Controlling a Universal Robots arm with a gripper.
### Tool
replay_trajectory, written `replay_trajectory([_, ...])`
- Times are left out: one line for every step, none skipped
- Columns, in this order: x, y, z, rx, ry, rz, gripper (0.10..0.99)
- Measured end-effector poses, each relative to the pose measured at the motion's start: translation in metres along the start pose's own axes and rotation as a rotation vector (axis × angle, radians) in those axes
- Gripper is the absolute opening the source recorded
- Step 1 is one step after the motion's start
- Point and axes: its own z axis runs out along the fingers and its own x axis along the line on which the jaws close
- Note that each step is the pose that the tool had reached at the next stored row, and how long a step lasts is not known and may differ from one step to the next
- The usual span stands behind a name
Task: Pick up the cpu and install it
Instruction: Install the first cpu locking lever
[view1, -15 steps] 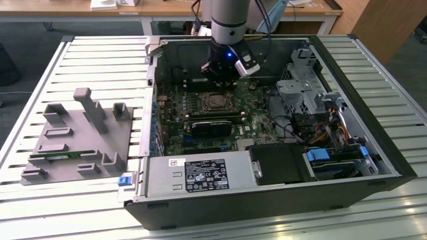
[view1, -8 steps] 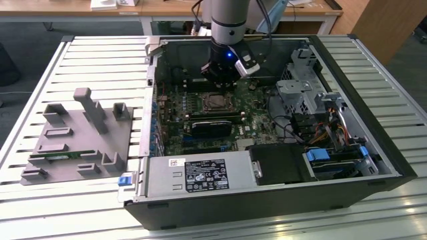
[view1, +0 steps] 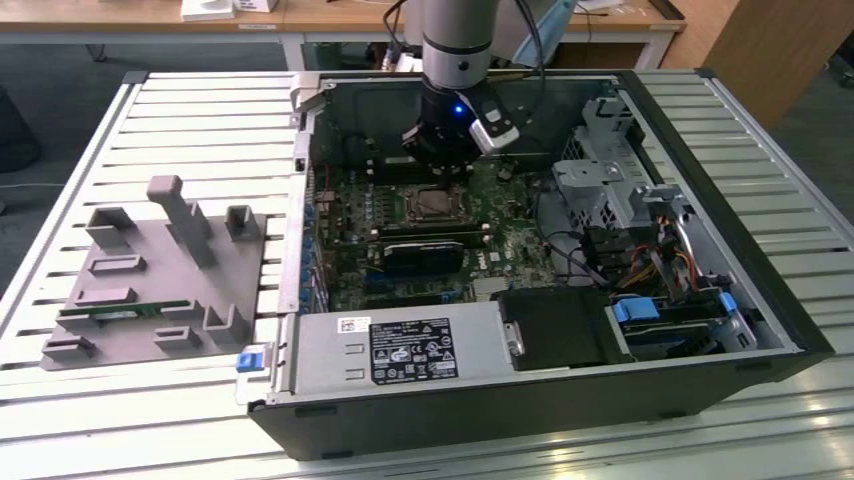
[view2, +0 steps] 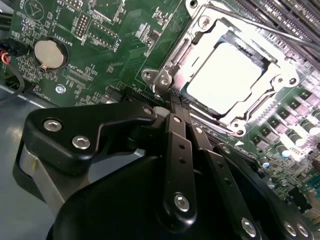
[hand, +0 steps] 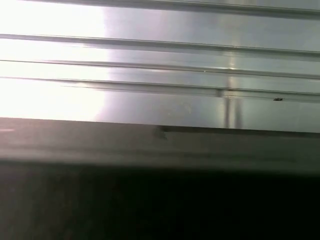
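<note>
Silver-grey and flat, the square cpu (view2: 229, 78) lies seated inside the metal-framed socket (view2: 210, 30) on the green motherboard (view2: 107, 47). The black jointed tool (view2: 172, 107) hangs just beside the socket, fingers pressed together, empty, within the open steel case (view1: 694, 160) on the slatted desk (view1: 200, 130).

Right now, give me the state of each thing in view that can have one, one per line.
cpu: seated flat in the socket, top bare.
socket frame: lying flat, down over the chip's edges.
claw: shut, holding nothing, just beside the socket.
computer case: lying on its side, side panel off.
memory stick: lying in the grey holder outside the case.
</note>
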Motion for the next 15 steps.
replay_trajectory([-0.0001,0.0002,-0.0008,-0.001,-0.0006,0.000,0.106])
replay_trajectory([-0.0002,0.0004,-0.0023,-0.002,-0.0011,0.000,0.106])
replay_trajectory([-0.0002,0.0003,-0.0053,-0.001,-0.0004,0.000,0.106])
replay_trajectory([-0.0001,0.0002,-0.0086,0.000,0.0002,0.000,0.106])
replay_trajectory([-0.0002,0.0003,-0.0114,0.000,0.0001,0.000,0.106])
replay_trajectory([-0.0002,0.0003,-0.0135,0.000,0.0001,0.000,0.106])
replay_trajectory([-0.0002,0.0003,-0.0148,0.000,0.0001,0.000,0.106])
replay_trajectory([-0.0002,0.0003,-0.0148,0.000,0.0001,0.000,0.106])
replay_trajectory([-0.0003,0.0003,-0.0148,0.000,0.0000,0.000,0.106])
replay_trajectory([-0.0002,-0.0001,-0.0149,0.000,0.0001,0.000,0.106])
replay_trajectory([-0.0002,-0.0005,-0.0149,0.000,0.0002,0.000,0.106])
replay_trajectory([-0.0002,-0.0009,-0.0149,0.000,0.0002,0.000,0.106])
replay_trajectory([-0.0002,-0.0015,-0.0149,0.000,0.0002,0.000,0.106])
replay_trajectory([-0.0002,-0.0020,-0.0149,0.000,0.0002,0.000,0.106])
replay_trajectory([-0.0001,-0.0026,-0.0149,0.000,0.0002,0.000,0.106])
